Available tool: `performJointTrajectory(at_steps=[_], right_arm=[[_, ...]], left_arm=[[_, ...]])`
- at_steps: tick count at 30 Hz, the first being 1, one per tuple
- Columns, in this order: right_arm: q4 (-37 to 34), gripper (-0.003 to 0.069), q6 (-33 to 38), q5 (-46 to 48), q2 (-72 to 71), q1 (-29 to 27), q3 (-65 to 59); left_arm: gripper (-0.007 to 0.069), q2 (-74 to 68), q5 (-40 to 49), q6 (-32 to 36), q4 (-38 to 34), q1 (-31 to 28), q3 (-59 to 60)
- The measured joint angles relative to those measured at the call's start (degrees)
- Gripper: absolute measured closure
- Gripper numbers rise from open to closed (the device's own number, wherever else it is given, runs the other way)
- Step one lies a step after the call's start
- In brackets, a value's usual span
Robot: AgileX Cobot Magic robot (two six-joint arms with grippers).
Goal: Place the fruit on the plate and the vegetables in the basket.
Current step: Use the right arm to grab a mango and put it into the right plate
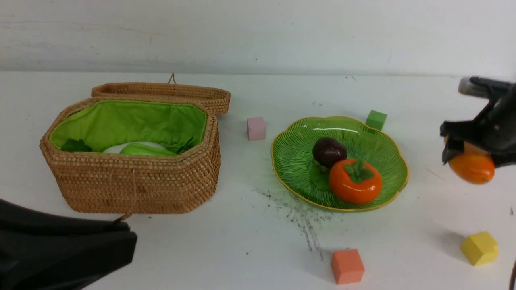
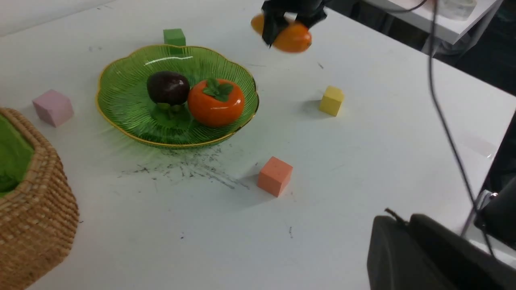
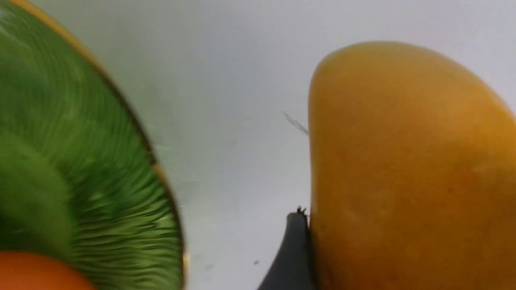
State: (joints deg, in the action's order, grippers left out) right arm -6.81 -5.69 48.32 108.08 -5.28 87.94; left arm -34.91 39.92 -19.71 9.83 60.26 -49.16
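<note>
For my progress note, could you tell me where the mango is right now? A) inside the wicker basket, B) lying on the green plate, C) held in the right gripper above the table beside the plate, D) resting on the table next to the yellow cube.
C: the mango sits clamped in the right gripper, off the table, apart from the plate.

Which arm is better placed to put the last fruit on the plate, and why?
The right: its end effector already holds the mango in the air beside the plate. The left arm is raised high by the basket.
</note>
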Motion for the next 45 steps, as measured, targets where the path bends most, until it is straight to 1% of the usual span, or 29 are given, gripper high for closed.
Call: performJointTrajectory(at_steps=[1, 4, 6, 8, 10, 11, 13, 17, 23, 25, 29, 33, 34, 39, 45], right_arm=[[-0.8, 0.0052, 0.5, 0.2, -2.4, 0.5, 0.0], [-4.6, 0.0052, 5.3, 0.6, -9.8, 3.9, 0.3], [-7.6, 0.0052, 8.7, 1.8, -13.6, 8.5, 1.8], [-9.2, 0.0052, 10.4, 2.8, -15.3, 11.9, 3.4], [-10.1, 0.0052, 11.0, 3.6, -16.0, 15.9, 6.0], [-10.3, 0.0052, 11.2, 3.7, -16.0, 17.1, 6.7], [-10.3, 0.0052, 12.1, 3.7, -15.7, 21.6, 9.9], [-10.4, 0.0052, 12.7, 3.6, -14.4, 26.1, 13.9], [-8.2, 0.0052, 12.6, 3.7, -10.9, 27.1, 15.3], [-7.0, 0.0052, 11.9, 4.8, -5.4, 27.2, 15.3], [-7.0, 0.0052, 11.8, 5.1, 2.9, 27.7, 15.3], [-6.4, 0.0052, 11.8, 3.2, 7.9, 27.8, 15.3], [-5.0, 0.0052, 11.7, 1.3, 9.9, 27.8, 15.3], [-4.0, 0.0052, 11.7, -2.8, 12.7, 27.8, 15.3], [-2.6, 0.0052, 11.7, -4.1, 13.2, 27.8, 15.3]], left_arm=[[0.0585, 0.0, 0.1, 0.0, 0.6, 0.0, 0.0], [0.0585, 0.0, 0.3, -0.6, 2.8, 0.0, 0.0], [0.0585, 0.0, 0.4, -2.6, 5.3, 0.0, 0.0], [0.0585, 0.0, 0.4, -4.7, 7.3, 0.0, 0.0], [0.0585, 0.0, 0.4, -6.7, 9.0, 0.0, 0.0], [0.0585, 0.0, 0.5, -7.5, 9.6, 0.0, 0.0], [0.0585, 0.0, 0.8, -9.1, 11.2, 0.0, 0.0], [0.0585, 0.0, 2.1, -10.0, 12.5, 0.0, 0.0], [0.0585, 0.0, 3.0, -10.1, 12.9, 0.0, 0.0], [0.0585, 0.0, 3.0, -10.3, 12.9, 0.0, 0.0], [0.058, 0.0, 3.0, -10.3, 12.9, 0.0, 0.0], [0.0577, 0.0, 3.0, -10.3, 13.0, 0.0, 0.0], [0.0577, 0.0, 2.9, -10.3, 12.9, 0.0, 0.0], [0.0575, 0.0, 2.8, -10.3, 12.9, 0.0, 0.0], [0.0575, 0.0, 2.8, -10.3, 12.9, 0.0, 0.0]])
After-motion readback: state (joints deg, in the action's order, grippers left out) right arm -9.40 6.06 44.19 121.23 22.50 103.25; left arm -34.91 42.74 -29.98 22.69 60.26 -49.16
